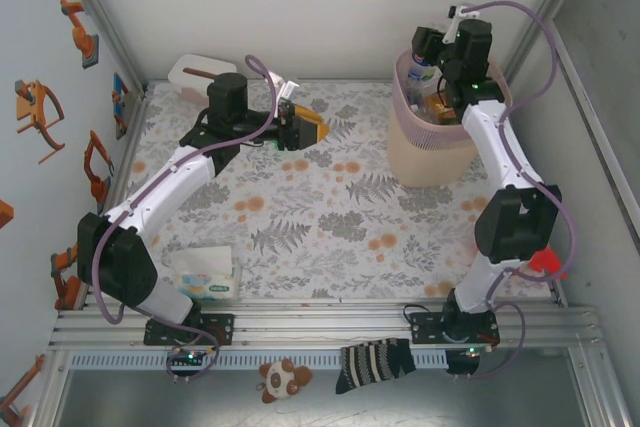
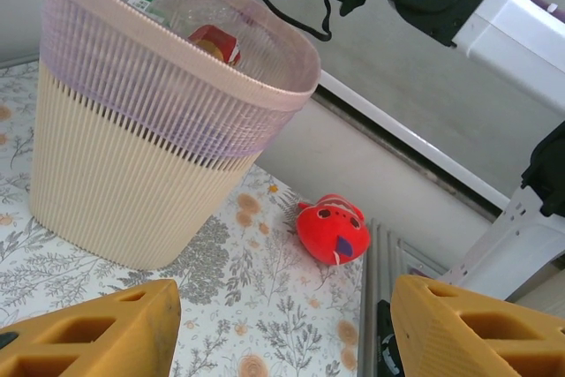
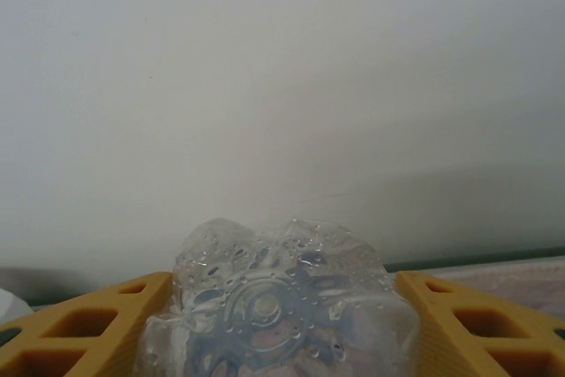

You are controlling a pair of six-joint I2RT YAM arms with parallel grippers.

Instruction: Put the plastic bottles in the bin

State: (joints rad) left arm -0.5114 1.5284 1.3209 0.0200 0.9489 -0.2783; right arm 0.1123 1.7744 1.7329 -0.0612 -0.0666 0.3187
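Note:
The beige bin (image 1: 430,157) with a pink liner stands at the back right, and it also appears in the left wrist view (image 2: 132,174). Several plastic bottles (image 2: 212,41) lie inside it, with red, blue and green labels. My right gripper (image 1: 432,52) hangs over the bin's rim. In the right wrist view that gripper (image 3: 282,315) is shut on a clear plastic bottle (image 3: 274,297), whose wet base faces the camera. My left gripper (image 1: 305,127) is at the back middle of the table, left of the bin. Its yellow fingers (image 2: 97,333) stand open around nothing.
A white tissue box (image 1: 200,75) sits in the back left corner. A soft tissue pack (image 1: 207,275) lies front left by the left arm's base. A red plush toy (image 2: 334,229) rests at the table's right edge. A sock (image 1: 375,362) hangs off the front rail.

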